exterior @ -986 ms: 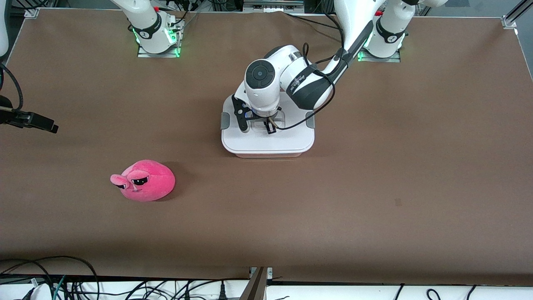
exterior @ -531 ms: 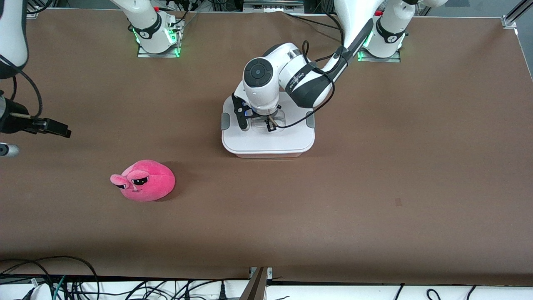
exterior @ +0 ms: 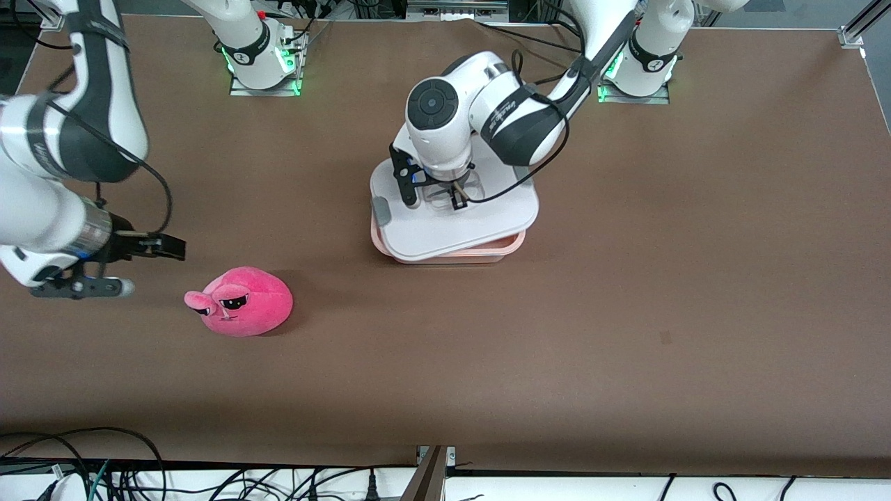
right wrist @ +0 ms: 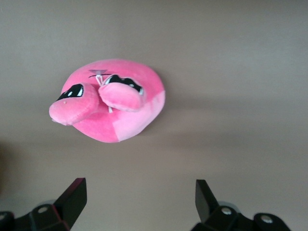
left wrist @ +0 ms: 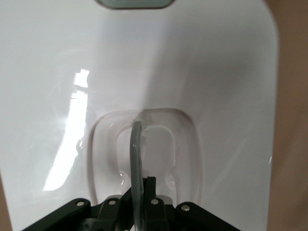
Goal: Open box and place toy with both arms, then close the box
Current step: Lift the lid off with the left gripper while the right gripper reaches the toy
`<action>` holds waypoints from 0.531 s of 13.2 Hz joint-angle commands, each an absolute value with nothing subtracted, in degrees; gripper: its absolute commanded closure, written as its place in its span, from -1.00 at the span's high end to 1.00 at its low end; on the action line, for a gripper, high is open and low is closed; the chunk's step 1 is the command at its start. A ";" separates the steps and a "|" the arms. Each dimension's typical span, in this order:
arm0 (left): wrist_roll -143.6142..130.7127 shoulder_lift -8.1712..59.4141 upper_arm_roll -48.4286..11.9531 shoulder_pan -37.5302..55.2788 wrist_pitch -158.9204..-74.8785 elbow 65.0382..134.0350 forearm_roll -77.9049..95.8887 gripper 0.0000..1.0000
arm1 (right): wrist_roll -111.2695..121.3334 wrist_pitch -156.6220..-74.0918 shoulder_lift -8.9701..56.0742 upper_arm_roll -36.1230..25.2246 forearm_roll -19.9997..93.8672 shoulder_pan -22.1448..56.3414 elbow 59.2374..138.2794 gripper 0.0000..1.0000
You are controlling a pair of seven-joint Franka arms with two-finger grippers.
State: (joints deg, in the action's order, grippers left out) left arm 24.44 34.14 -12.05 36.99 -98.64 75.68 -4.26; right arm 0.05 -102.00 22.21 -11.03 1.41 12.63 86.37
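Because the left gripper (exterior: 445,197) is pinching the clear handle (left wrist: 137,159) sunk into the middle of the white lid (exterior: 480,223), the lid is coming up as one piece, tilted and skewed over the box (exterior: 449,252), whose pink rim is showing underneath on the side nearest the front camera. Gripping at the centre is probably keeping the lid from tipping off to one end. One grey clip (exterior: 381,210) is showing on the lid edge toward the right arm's end of the table.

Meanwhile the right gripper (exterior: 132,268) is hanging high over the table beside the toy (exterior: 240,302), its fingers (right wrist: 72,197) spread wide and holding nothing, seemingly lining up for a grab. The pink plush is sitting on the table, well apart from the box, nearer the front camera and toward the right arm's end
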 commanded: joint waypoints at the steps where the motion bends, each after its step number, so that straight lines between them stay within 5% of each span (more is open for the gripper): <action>1: 25.58 31.12 -12.13 33.68 -91.16 74.01 -4.31 -1.00 | 0.88 -103.87 25.74 -11.34 3.07 13.36 85.87 1.00; 7: 48.31 31.11 -10.99 19.01 -87.54 73.83 -6.23 -1.00 | 0.97 -110.46 30.40 -11.34 8.00 13.09 86.48 1.00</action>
